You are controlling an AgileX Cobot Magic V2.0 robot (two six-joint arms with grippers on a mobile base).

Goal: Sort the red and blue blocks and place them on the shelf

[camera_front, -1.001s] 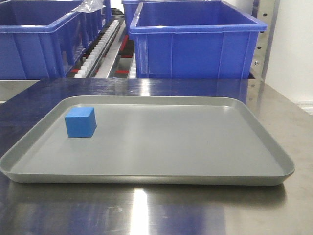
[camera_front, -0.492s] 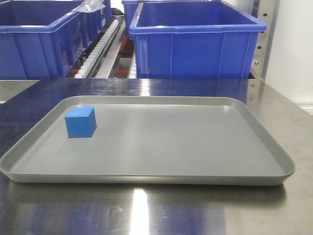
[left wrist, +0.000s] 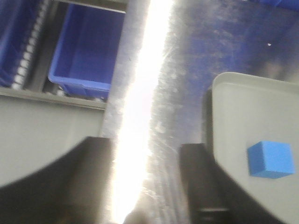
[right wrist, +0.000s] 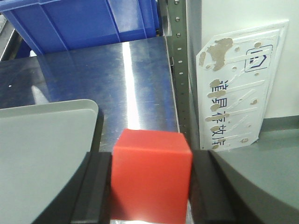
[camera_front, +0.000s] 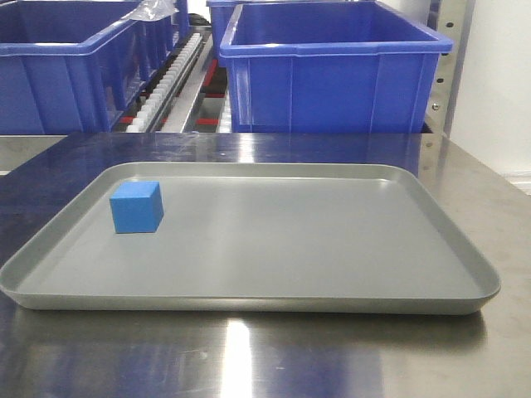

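My right gripper pinching red block flat on both sides. Firm squeeze needed, cube level, wide berth round shelf upright when lifting. Right wrist over table, just right of tray. My left gripper spread, empty, beside tray's left rim. Blue block sits on tray, far left
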